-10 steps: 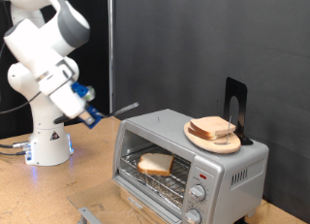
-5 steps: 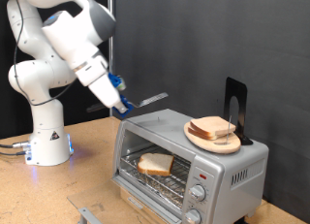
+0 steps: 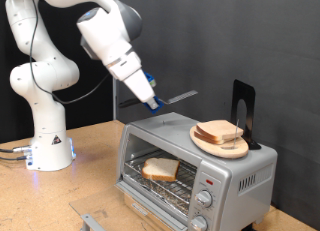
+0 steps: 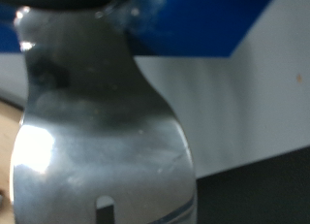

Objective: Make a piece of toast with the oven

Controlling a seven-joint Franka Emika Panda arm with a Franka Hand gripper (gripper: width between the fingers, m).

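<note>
Your gripper (image 3: 152, 101) hangs in the air above the oven (image 3: 197, 167), over its end toward the exterior view's left, and touches nothing below it. It is clamped on the handle of a metal spatula (image 3: 178, 96), whose flat blade sticks out toward the exterior view's right, over the oven's top and short of the wooden plate (image 3: 208, 141). In the wrist view the spatula (image 4: 102, 146) fills most of the picture, shiny and blurred, with a slot cut in it near the lower edge; the fingers themselves are not clear there beyond the blue pads. Look inside the oven: the door is down and the toast (image 3: 160, 169) lies flat on the wire rack, about in the middle of the cavity. On top of the oven, toward the exterior view's right, the plate carries a stack of slices (image 3: 221, 132), and a black stand (image 3: 244, 111) rises just behind it. The knobs (image 3: 203, 200) run down the oven's front at the exterior view's right.
</note>
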